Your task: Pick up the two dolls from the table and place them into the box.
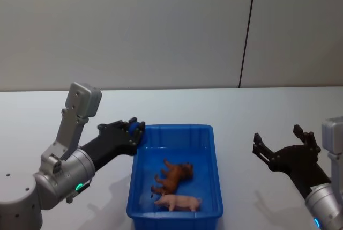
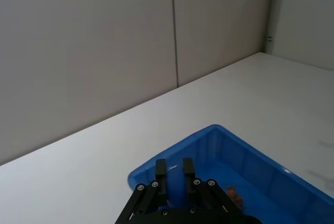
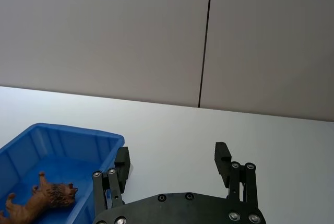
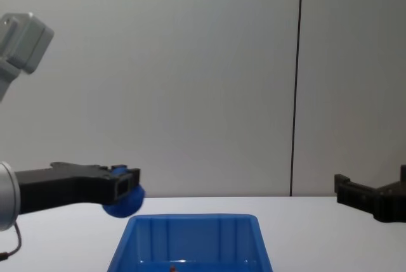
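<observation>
Both dolls are in the box (image 1: 206, 149) now. My left hand (image 1: 135, 130) hovers at the box's far left corner, fingers (image 2: 160, 174) drawn narrow with only a slim gap, holding a blue object. Just past its fingertips and to the right lies the blue bin, and in it the brown doll (image 1: 174, 176) sprawls mid-floor with the pink doll (image 1: 179, 203) right beside it, nearer to me. My right hand (image 1: 281, 145) hangs off to the box's right, above the white tabletop (image 1: 268, 112), fingers (image 3: 223, 153) spread wide and empty; from it the brown doll sits over to the left, inside the bin.
</observation>
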